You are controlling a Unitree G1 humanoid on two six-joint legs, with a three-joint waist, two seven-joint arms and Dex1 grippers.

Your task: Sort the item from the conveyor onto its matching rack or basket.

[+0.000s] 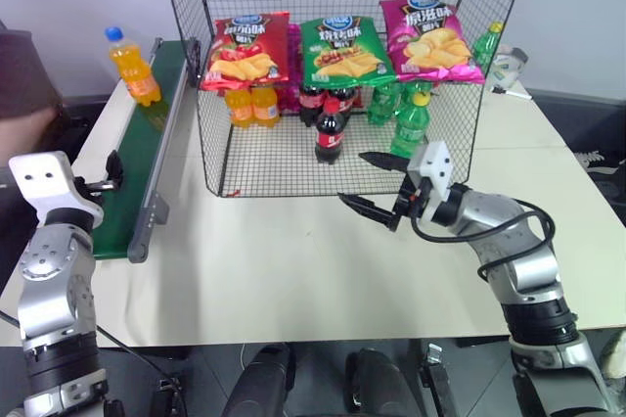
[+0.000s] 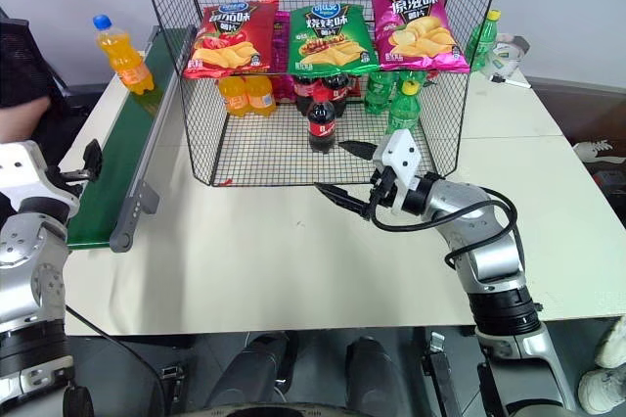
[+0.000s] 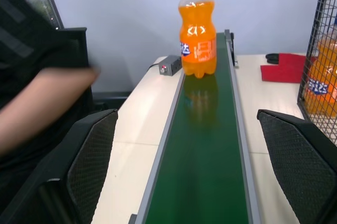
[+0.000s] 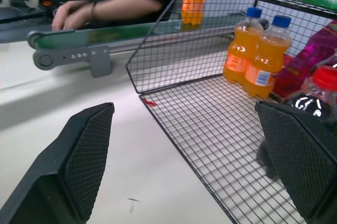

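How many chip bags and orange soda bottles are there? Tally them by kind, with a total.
Chip bags: 3, red, green, magenta
Orange soda bottles: 3, one on the conveyor, two in the rack
Total: 6

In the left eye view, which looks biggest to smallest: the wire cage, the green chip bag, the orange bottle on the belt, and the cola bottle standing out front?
1. Wire cage, by far.
2. Green chip bag.
3. Orange bottle.
4. Cola bottle.
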